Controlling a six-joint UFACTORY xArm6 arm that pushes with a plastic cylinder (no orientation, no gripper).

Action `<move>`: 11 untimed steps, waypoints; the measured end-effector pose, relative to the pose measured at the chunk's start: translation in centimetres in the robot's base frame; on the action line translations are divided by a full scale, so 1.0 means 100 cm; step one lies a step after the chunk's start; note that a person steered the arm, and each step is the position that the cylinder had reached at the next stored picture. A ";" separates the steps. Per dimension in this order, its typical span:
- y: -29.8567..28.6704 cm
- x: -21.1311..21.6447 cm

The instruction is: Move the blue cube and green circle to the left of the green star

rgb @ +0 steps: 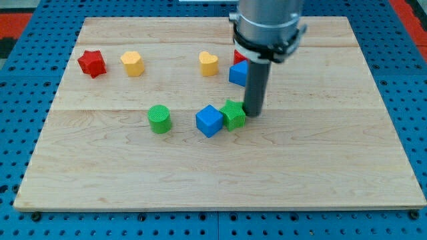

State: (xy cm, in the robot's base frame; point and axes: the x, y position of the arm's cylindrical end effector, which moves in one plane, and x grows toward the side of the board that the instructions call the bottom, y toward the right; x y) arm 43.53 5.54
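- My tip (253, 113) is down on the wooden surface (320, 167), just to the view's right of the green star (233, 114), touching it or nearly so; I cannot tell which.
- There is no hand on this arm, only the straight dark rod, so nothing is spread, pressed together or pinching.
- The green star sits near the middle of the surface, and the blue cube (209, 121) lies right against its left side, slightly nearer the view's bottom.
- The green circle (159, 119) stands further to the view's left of the blue cube, apart from it, on about the same line across the surface.
- So both the blue cube and the green circle are on the view's left of the green star.
- A second blue block (238, 73) sits above the green star toward the view's top, partly hidden by the rod and its metal collar; its shape is hard to make out.
- A red block (239, 57) peeks out just above that blue block, mostly covered by the arm.
- A yellow heart (209, 63) lies to the left of those two.
- Another yellow block (133, 63) and a red star (92, 63) sit near the surface's upper left corner, close beside each other but not touching.
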 end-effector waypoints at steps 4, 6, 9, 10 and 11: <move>-0.031 0.043; -0.062 0.000; -0.117 0.011; -0.155 -0.017; -0.109 0.029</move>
State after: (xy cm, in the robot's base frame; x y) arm 46.39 -5.38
